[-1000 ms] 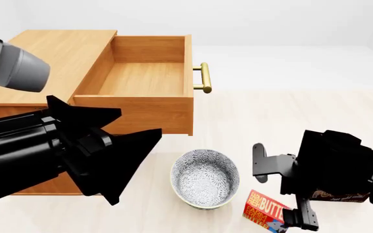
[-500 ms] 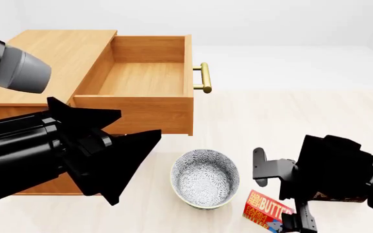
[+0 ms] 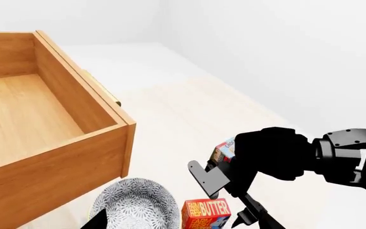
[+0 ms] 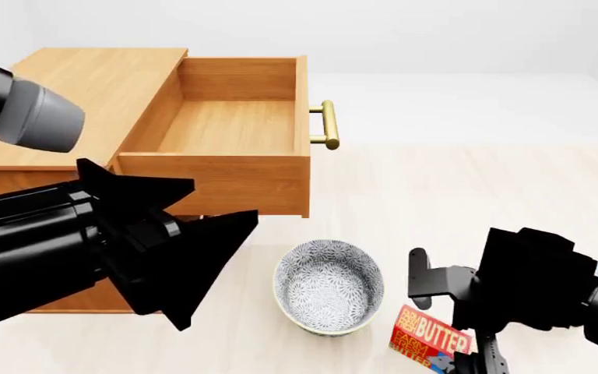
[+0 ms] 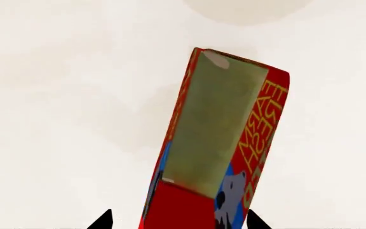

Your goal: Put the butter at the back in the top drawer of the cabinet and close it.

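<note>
The butter (image 4: 431, 340), a small orange-red box with white lettering, lies on the floor right of the bowl. It also shows in the left wrist view (image 3: 207, 213) and fills the right wrist view (image 5: 218, 143). My right gripper (image 4: 453, 315) is open and hangs right over the butter, one fingertip (image 5: 101, 221) on each side, not closed on it. The cabinet (image 4: 81, 86) stands at the left with its top drawer (image 4: 226, 125) pulled fully out and empty, brass handle (image 4: 323, 125) in front. My left gripper (image 4: 216, 234) is open and empty beside the drawer front.
A patterned bowl (image 4: 329, 287) sits on the floor between the cabinet and the butter. The chocolate pudding box (image 3: 224, 149) peeks out behind the right gripper (image 3: 228, 198). The pale floor stretches away to the right.
My right gripper has dropped lower onto the butter, and its arm now hides the pudding box in the head view. The left arm has barely moved.
</note>
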